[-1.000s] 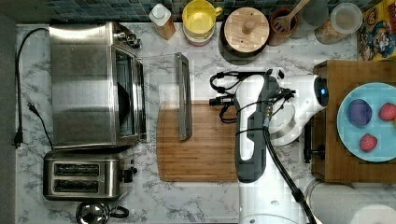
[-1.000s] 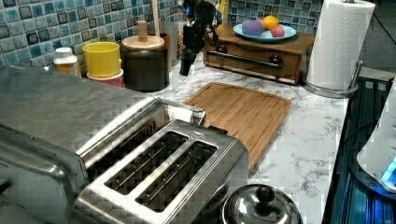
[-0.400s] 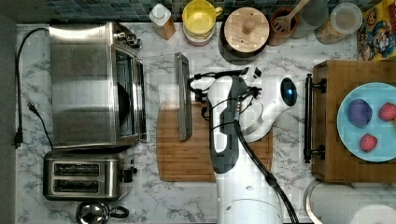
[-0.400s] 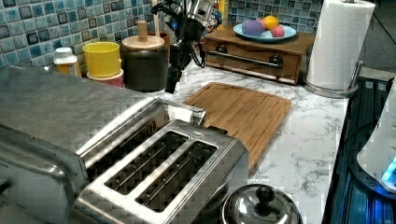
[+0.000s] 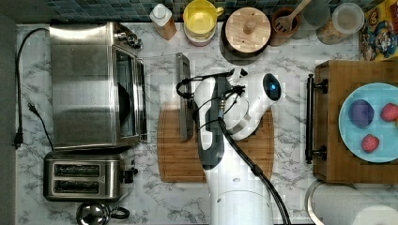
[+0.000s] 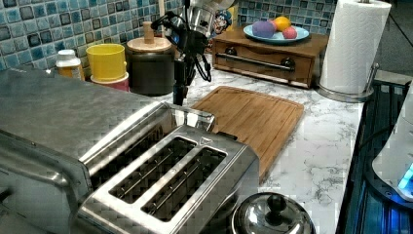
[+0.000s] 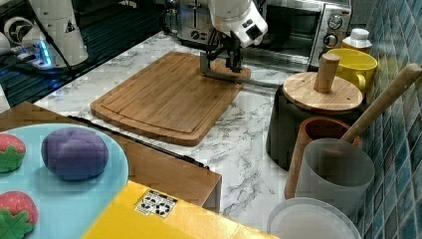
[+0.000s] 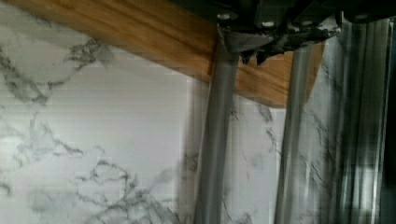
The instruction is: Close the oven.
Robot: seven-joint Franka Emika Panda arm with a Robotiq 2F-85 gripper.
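Oven (image 5: 89,86) door hangs open over cutting board (image 5: 225,161), claw (image 7: 221,67) above.

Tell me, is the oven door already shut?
No. In the top view the oven has its glass door folded down flat over the counter, with its bar handle at the cutting board.

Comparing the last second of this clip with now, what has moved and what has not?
The arm swung toward the top view's left, bringing the gripper from a little farther right over the cutting board to the bar handle of the oven. Nothing has been taken hold of. The door still lies open and flat over the cutting board; the toaster and the plate of fruit are unchanged.
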